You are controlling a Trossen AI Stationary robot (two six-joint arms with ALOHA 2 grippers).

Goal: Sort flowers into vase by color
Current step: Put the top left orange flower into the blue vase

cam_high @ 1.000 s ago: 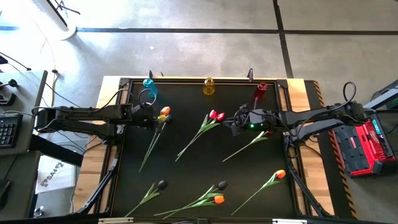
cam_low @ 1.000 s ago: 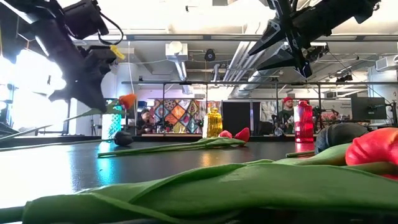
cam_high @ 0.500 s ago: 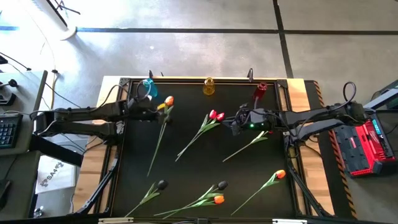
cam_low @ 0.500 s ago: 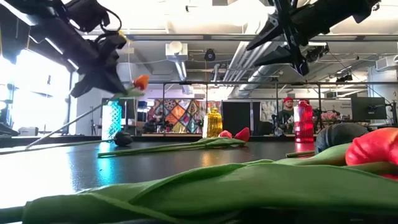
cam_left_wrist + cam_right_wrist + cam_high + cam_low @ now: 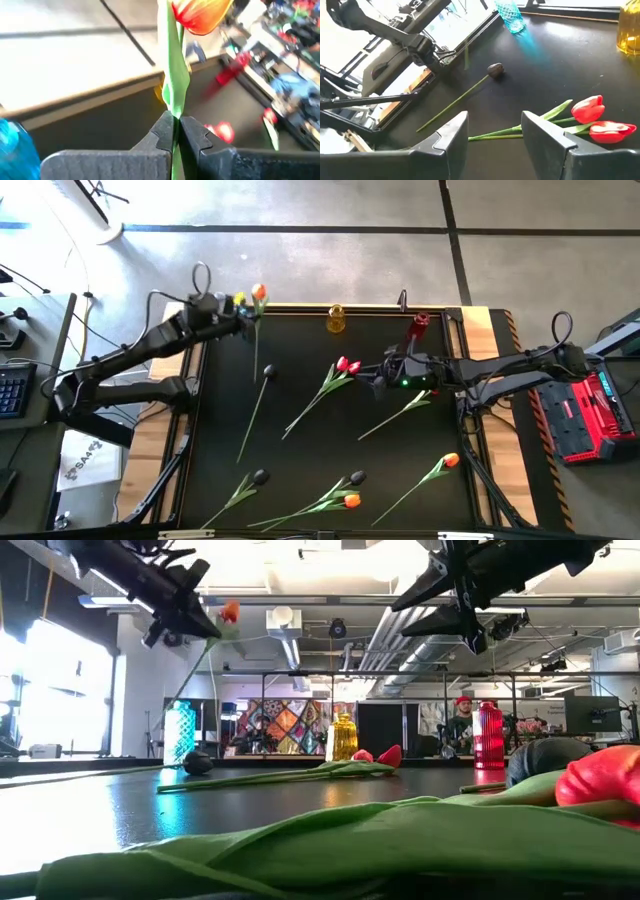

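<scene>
My left gripper [image 5: 245, 308] is raised over the table's far left corner, shut on an orange tulip [image 5: 259, 291]. In the low view that tulip's head [image 5: 230, 612] stands above the fingers. Its stem [image 5: 185, 685] slants down toward the blue vase [image 5: 180, 732]. My right gripper [image 5: 378, 376] hovers open beside two red tulips [image 5: 347, 366] that lie on the mat. In the right wrist view they show as [image 5: 592, 107]. A black tulip [image 5: 268, 370] lies flat near the left arm. My left gripper pinches the orange tulip's upper stem [image 5: 175, 107] between its two fingers [image 5: 162, 132], a short way below the head. The fingers come from the table's left and lie across the stem. The tulip is close to upright, head up, with its long stem hanging below the fingers.
A yellow vase [image 5: 335, 318] and a red vase [image 5: 418, 328] stand along the far edge. On the near half lie black tulips [image 5: 260, 477] [image 5: 357, 477], orange tulips [image 5: 350, 501] [image 5: 450, 461] and a green stem [image 5: 395, 415] under the right arm.
My left gripper has risen and moved toward the table's far left corner, carrying the orange tulip. The tulip has swung from a low slant to near upright, head up. The black tulip that lay under it stays on the mat, now uncovered.
</scene>
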